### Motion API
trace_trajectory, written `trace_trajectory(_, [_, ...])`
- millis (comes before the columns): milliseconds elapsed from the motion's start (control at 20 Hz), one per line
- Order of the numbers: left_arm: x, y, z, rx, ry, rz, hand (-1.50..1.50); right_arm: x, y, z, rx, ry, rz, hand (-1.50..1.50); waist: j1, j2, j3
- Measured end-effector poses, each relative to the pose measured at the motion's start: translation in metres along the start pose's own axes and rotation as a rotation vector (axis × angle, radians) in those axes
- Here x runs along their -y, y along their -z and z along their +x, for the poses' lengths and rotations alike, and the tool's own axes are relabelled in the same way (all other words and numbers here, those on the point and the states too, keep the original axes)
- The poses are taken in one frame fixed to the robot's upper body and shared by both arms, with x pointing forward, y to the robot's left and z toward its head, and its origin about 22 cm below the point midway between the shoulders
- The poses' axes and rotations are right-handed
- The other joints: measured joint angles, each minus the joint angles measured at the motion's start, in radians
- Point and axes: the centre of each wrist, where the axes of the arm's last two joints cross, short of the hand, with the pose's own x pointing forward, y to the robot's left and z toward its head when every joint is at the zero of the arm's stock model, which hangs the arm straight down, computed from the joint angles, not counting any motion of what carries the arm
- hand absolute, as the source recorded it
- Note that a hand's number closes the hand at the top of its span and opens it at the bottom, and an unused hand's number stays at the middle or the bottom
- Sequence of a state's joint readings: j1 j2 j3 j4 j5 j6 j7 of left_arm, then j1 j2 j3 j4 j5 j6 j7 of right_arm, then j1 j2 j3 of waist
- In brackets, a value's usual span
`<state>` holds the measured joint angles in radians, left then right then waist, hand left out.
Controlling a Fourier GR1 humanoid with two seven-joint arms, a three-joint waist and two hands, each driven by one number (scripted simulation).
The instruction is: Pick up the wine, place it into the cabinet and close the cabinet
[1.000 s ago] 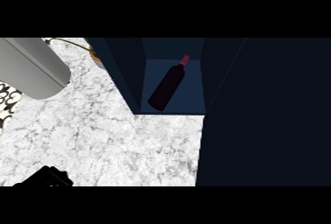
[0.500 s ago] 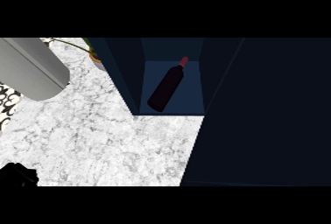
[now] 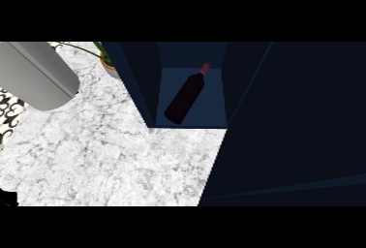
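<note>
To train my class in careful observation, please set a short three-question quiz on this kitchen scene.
1. True or false: the wine bottle is inside the open cabinet.
2. What stands beside the cabinet's left wall, at the view's top? A) a potted plant B) a plate C) a pan
3. Fill in: the counter has a white ____ top.
Key: 1 true; 2 A; 3 marble.
</note>
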<state>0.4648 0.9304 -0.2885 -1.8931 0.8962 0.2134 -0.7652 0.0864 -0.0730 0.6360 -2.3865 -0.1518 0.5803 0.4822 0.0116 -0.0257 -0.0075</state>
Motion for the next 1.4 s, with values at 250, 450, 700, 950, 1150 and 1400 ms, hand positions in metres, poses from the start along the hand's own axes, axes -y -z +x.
trace_trajectory(250, [-0.009,0.0,0.002,0.002,-0.008,-0.009,1.5,-0.001,0.004,0.002,-0.007,-0.039,0.005,1.5,0.012,0.004,-0.001])
trace_trajectory(450, [-0.014,0.001,0.005,0.001,-0.017,-0.023,1.5,-0.001,0.006,0.003,-0.003,-0.057,0.016,1.5,0.027,0.007,-0.002])
trace_trajectory(700, [-0.018,0.001,0.006,0.004,-0.024,-0.042,1.5,0.0,0.008,0.001,0.015,-0.049,0.035,1.5,0.047,0.013,-0.003])
trace_trajectory(950, [-0.02,0.003,0.008,0.003,-0.036,-0.06,1.5,0.0,0.008,-0.001,0.025,-0.033,0.041,1.5,0.061,0.02,-0.005])
trace_trajectory(1150, [-0.021,0.003,0.008,0.001,-0.044,-0.072,1.5,0.002,0.006,-0.003,0.029,-0.002,0.025,1.5,0.075,0.027,-0.006])
trace_trajectory(1400, [-0.023,0.007,0.01,0.008,-0.051,-0.09,1.5,0.006,0.006,-0.005,0.036,-0.009,0.021,1.5,0.088,0.035,-0.008])
